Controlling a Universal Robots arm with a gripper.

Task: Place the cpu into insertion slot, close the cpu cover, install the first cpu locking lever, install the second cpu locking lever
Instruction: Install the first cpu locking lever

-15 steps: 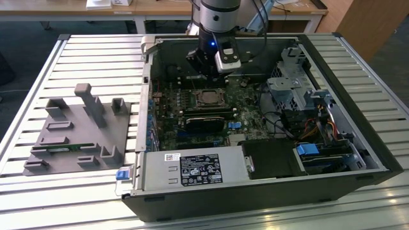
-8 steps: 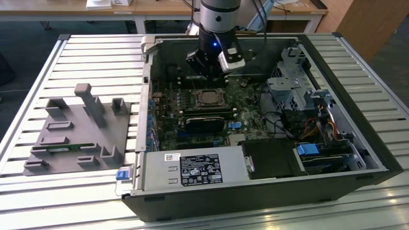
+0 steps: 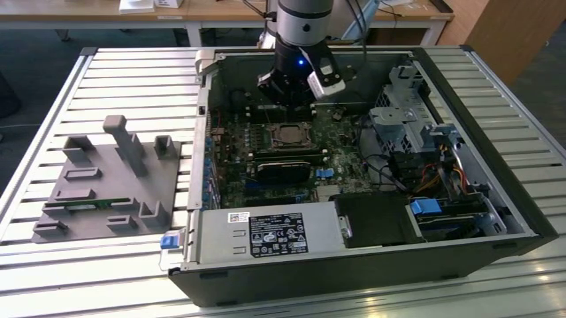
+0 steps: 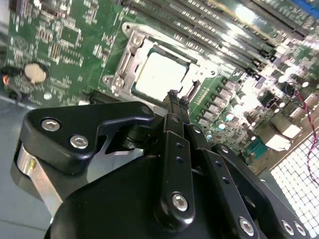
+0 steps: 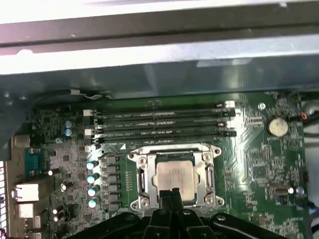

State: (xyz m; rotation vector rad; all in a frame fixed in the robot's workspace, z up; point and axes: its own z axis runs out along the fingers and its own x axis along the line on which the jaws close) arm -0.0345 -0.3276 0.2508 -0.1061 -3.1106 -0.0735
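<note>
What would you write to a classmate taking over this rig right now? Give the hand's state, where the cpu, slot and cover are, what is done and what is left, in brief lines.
The hand is shut, with nothing seen between its fingers, and its tips are at the edge of the insertion slot.
The cpu sits in the slot.
The cpu cover is down, framing the cpu.
Done: cpu placed, cover closed.
Left: both locking levers. I cannot tell whether either is latched, so check them.

No text can be read; the black label (image 3: 276,235) on the near power supply box (image 3: 221,244) carries print too small to tell.
</note>
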